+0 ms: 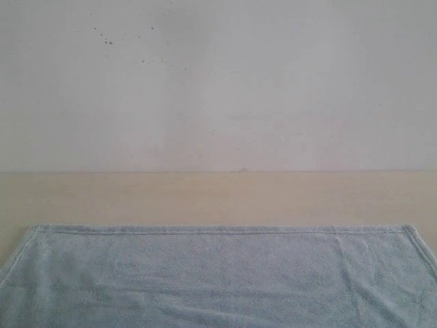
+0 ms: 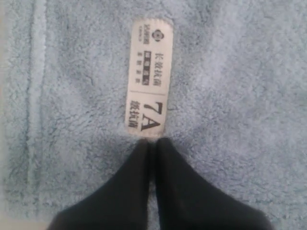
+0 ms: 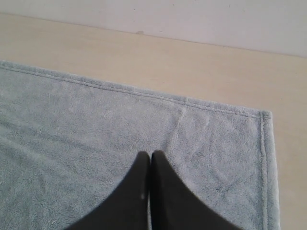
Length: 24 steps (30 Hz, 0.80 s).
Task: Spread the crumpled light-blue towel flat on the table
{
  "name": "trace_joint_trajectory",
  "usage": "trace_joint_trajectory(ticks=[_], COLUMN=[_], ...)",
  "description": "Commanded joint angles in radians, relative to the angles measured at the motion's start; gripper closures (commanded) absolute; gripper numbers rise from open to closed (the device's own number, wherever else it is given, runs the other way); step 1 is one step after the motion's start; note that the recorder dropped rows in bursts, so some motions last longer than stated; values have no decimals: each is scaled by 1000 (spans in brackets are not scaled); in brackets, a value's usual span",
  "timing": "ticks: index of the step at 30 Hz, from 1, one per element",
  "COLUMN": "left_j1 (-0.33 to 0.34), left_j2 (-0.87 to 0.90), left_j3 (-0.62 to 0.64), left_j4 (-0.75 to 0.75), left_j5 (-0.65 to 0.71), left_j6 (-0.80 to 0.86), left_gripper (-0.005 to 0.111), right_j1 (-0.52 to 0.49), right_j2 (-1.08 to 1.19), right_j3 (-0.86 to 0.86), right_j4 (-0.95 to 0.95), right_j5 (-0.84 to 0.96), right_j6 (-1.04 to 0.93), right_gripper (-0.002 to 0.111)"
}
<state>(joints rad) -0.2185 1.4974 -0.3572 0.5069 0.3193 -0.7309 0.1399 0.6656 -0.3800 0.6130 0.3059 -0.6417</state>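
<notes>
Seemingly spreading is done: our pale-blue rectangular terry towel [image 1: 218, 277] lies flat on the beige worktop [image 1: 218, 198], short of its far edge. Left fingers [image 2: 127, 191] and right fingers [image 3: 175, 199] sit closed, empty; next we lift clear.

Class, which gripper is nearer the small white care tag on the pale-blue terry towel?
Left. The left gripper ends just beside the white care tag; the right gripper is over the towel near a hemmed corner, no tag in its view.
</notes>
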Motion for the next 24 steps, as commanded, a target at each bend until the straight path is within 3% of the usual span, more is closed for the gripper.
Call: trace_joint_trajectory(ticks=[1, 5, 11, 20, 24], left_j1=[-2, -2, -2, -2, -2], left_j2=[-62, -199, -379, -507, -700], left_j3=[4, 4, 4, 4, 4], left_j4=[187, 197, 207, 234, 234], left_j5=[124, 100, 93, 137, 125], left_j6=[-252, -259, -256, -300, -275], left_gripper=[103, 103, 103, 103, 103], right_j1=[22, 79, 82, 82, 82], right_j2=[-4, -4, -4, -6, -31], right_j3=[2, 2, 2, 2, 2], right_j4=[1, 1, 1, 1, 12], right_j5=[-18, -33, -36, -29, -54], right_j6=[-4, -23, -19, 7, 0], right_gripper=[108, 108, 108, 108, 108])
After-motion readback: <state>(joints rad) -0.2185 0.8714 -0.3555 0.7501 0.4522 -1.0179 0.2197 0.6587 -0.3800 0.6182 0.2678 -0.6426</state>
